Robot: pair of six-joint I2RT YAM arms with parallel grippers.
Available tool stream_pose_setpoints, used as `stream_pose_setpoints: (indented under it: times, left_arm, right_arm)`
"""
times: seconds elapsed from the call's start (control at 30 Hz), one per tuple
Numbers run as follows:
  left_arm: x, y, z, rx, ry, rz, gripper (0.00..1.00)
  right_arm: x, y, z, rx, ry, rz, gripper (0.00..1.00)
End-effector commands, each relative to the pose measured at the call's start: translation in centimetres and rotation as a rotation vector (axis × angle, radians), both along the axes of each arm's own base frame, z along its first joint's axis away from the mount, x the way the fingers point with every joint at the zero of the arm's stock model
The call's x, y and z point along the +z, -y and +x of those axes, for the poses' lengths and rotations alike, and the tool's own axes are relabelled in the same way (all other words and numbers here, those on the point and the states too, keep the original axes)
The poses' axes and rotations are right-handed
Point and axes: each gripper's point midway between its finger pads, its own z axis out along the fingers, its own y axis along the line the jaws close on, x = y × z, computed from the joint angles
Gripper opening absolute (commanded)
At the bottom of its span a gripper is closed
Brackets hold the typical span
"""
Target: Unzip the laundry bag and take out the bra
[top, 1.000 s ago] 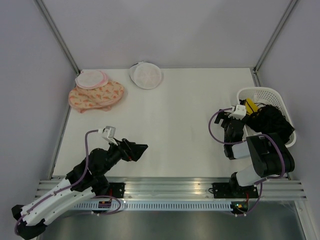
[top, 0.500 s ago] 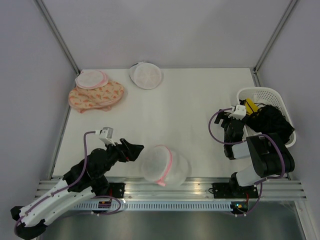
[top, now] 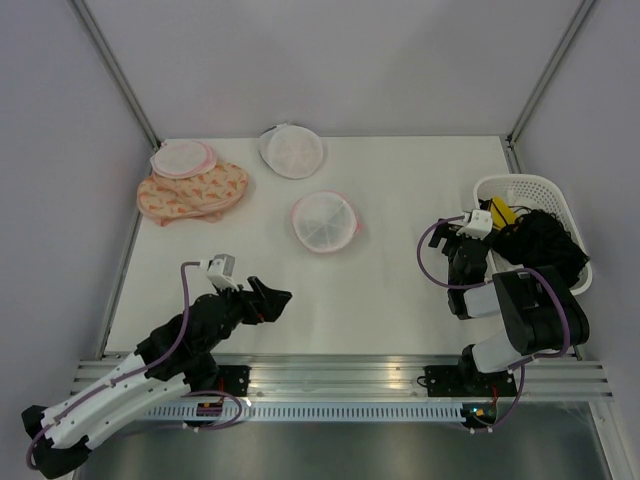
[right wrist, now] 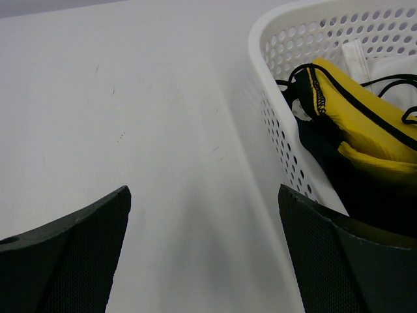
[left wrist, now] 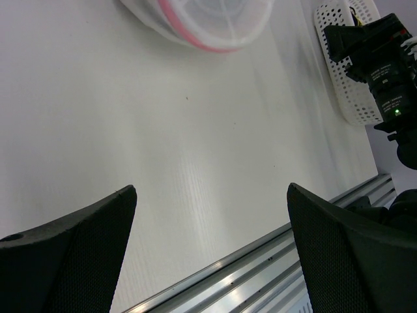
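A round white mesh laundry bag (top: 323, 221) with a pink rim is still moving, landing over the middle of the table, zipped as far as I can tell. Its near edge shows at the top of the left wrist view (left wrist: 202, 19). The bra is hidden. My left gripper (top: 278, 299) (left wrist: 212, 189) hovers low near the front left, open and empty, pointing towards the bag and well short of it. My right gripper (top: 458, 240) (right wrist: 203, 189) is open and empty over bare table beside the basket.
A white perforated basket (top: 500, 185) (right wrist: 273, 39) with black and yellow garments (right wrist: 365, 124) stands at the right. At the back sit another white round bag (top: 292, 150) and a pink-rimmed one (top: 182, 158) on an orange patterned fabric (top: 195, 192). The metal rail (left wrist: 273, 261) runs along the front.
The pink-rimmed bag was absent a second ago, appeared near the front edge half a second ago, and is now moving farther back over mid-table. The left gripper shifted slightly; the right arm stayed still.
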Motion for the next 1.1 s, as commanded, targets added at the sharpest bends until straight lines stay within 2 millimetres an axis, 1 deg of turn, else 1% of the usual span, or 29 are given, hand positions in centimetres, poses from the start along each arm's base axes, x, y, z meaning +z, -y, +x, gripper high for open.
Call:
stream_pose_setpoints:
  times: [0.0,0.03,0.1,0.17,0.23,0.27,0.37,0.4,0.43,0.5,0.53,0.57,0.6,0.63,0.67,0.7,0.73,0.77,0.8,0.83,0.87,0.9,0.93,0.97,1.0,1.03,1.07]
  left_arm:
    - [1.6,1.5,0.3,-0.038,0.034,-0.054,1.00]
    - [1.4,1.8,0.3,-0.042,0.022,-0.047,1.00]
    - [1.9,2.4,0.2,-0.064,0.017,-0.072,1.00]
    - [1.7,2.9,-0.1,-0.089,-0.001,-0.077,1.00]
    - [1.8,3.1,-0.3,-0.096,-0.005,-0.092,1.00]
    - [1.5,3.1,-0.4,-0.098,-0.009,-0.093,1.00]
    - [2.1,3.3,-0.5,-0.116,0.021,-0.125,1.00]
    - [2.3,3.4,-0.6,-0.124,0.033,-0.136,1.00]
    - [2.9,3.6,-0.6,-0.135,0.053,-0.155,1.00]
    - [3.4,4.0,-0.9,-0.169,0.075,-0.165,1.00]
    - [3.7,4.1,-0.9,-0.180,0.084,-0.163,1.00]
    - [4.2,4.4,-1.1,-0.207,0.109,-0.161,1.00]
    - [4.3,4.6,-1.0,-0.214,0.111,-0.153,1.00]
    - [4.4,4.7,-1.1,-0.219,0.113,-0.150,1.00]
    - [5.1,4.9,-1.0,-0.230,0.131,-0.153,1.00]
    - [5.3,5.1,-1.1,-0.239,0.141,-0.152,1.00]
    - [5.4,5.2,-1.0,-0.244,0.145,-0.145,1.00]
    - [5.7,5.3,-1.0,-0.253,0.161,-0.137,1.00]
    - [6.2,5.3,-0.9,-0.254,0.178,-0.141,1.00]
    - [6.2,5.4,-0.8,-0.257,0.181,-0.130,1.00]
    - [6.8,5.3,-0.6,-0.257,0.204,-0.120,1.00]
    - [7.0,5.3,-0.5,-0.254,0.213,-0.115,1.00]
    - [7.1,5.3,-0.4,-0.250,0.219,-0.107,1.00]
    - [7.7,5.2,-0.3,-0.248,0.240,-0.101,1.00]
    - [8.0,5.2,-0.2,-0.248,0.248,-0.098,1.00]
    - [8.2,5.3,-0.1,-0.248,0.262,-0.093,1.00]
    - [8.4,5.3,0.0,-0.250,0.270,-0.095,1.00]
  right_arm:
    - [1.2,-0.1,0.3,0.009,0.053,0.006,0.98]
    - [1.1,-0.1,0.3,0.009,0.050,0.005,0.98]
    - [1.1,-0.1,0.3,0.009,0.048,0.005,0.98]
    - [1.0,-0.1,0.3,0.009,0.047,0.005,0.98]
    - [1.1,-0.1,0.3,0.009,0.050,0.005,0.98]
    - [1.1,-0.1,0.3,0.011,0.050,0.005,0.98]
    - [1.0,-0.1,0.4,0.011,0.046,0.006,0.98]
    - [1.3,0.0,0.2,0.002,0.056,0.007,0.98]
    - [0.9,0.5,0.1,-0.029,0.033,0.006,0.98]
    - [3.8,1.2,1.4,-0.107,0.071,0.006,0.98]
    - [1.4,1.7,0.9,-0.145,-0.098,-0.029,0.98]
    - [2.6,1.2,1.5,-0.154,-0.116,-0.025,0.98]
    - [6.3,0.3,3.8,-0.153,-0.067,0.040,0.98]
    - [5.1,-0.5,3.4,-0.106,-0.191,0.036,0.98]
    - [6.7,-1.4,3.9,-0.066,-0.190,0.060,0.98]
    - [9.2,-2.3,4.8,-0.034,-0.160,0.098,0.98]
    - [9.3,-4.7,4.6,0.082,-0.191,0.141,0.98]
    - [10.9,-6.4,4.3,0.162,-0.162,0.155,0.98]
    - [11.7,-8.2,4.0,0.256,-0.153,0.166,0.98]
    - [12.3,-10.9,3.1,0.397,-0.155,0.194,0.98]
    - [13.6,-12.5,2.0,0.460,-0.132,0.214,0.98]
    - [14.2,-14.0,1.1,0.519,-0.133,0.232,0.98]
    - [14.8,-16.1,-0.7,0.607,-0.157,0.299,0.98]
    - [15.0,-17.5,-1.8,0.671,-0.169,0.336,0.98]
    - [15.5,-18.7,-2.8,0.732,-0.176,0.374,0.98]
    - [16.1,-20.0,-4.6,0.792,-0.202,0.433,0.98]
    - [15.6,-20.6,-5.7,0.818,-0.214,0.459,0.98]
